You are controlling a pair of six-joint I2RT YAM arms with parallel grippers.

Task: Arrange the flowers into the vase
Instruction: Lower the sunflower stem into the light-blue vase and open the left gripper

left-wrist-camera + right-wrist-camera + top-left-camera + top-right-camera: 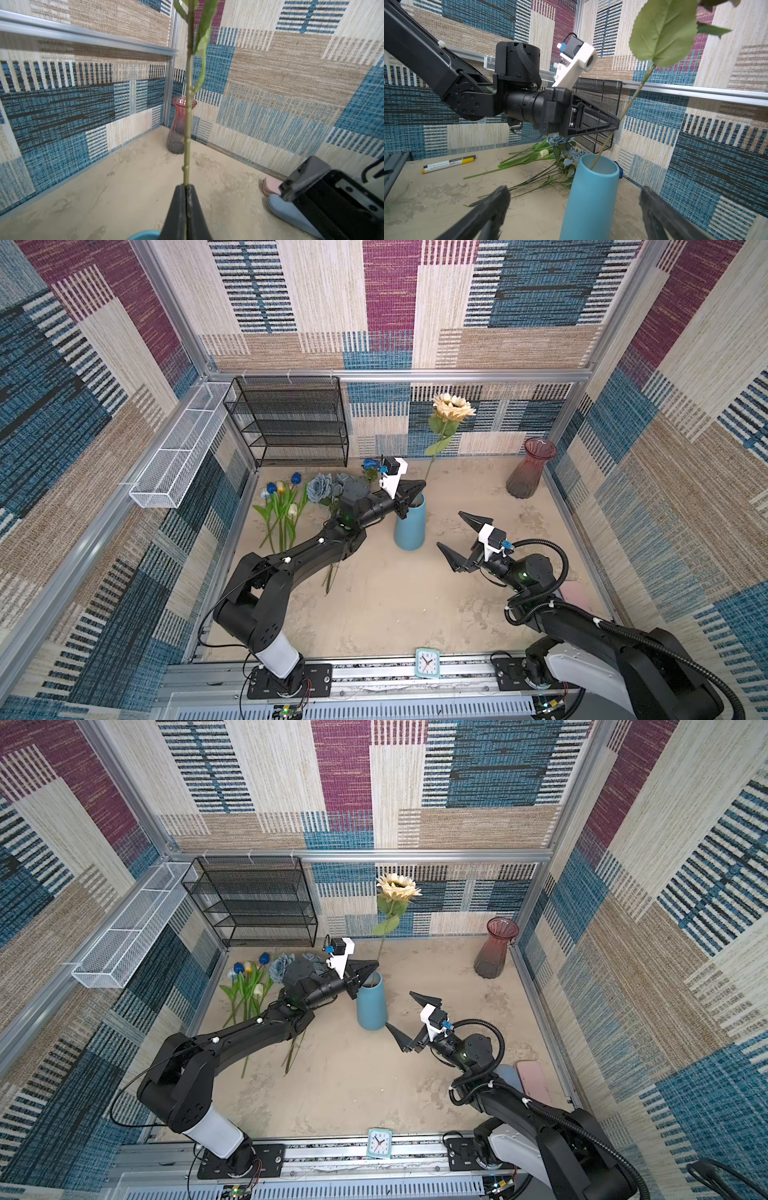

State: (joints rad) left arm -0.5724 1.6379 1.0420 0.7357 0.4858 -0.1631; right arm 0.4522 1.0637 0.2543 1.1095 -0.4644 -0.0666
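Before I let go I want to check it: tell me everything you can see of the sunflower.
The sunflower looks artificial: a cream, fabric-like bloom on a long thin green stem with broad leaves. It stands nearly upright, leaning a little, with the bloom well above the gripper. The left gripper is shut on the stem just above the blue vase, and the stem's lower end dips inside the vase mouth; how deep is hidden.

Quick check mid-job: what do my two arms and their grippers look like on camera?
Both arms, left arm and right arm, are black with white base sleeves. The left gripper and right gripper have black triangular jaws and white camera mounts. A ribbed black hose loops along the right arm.
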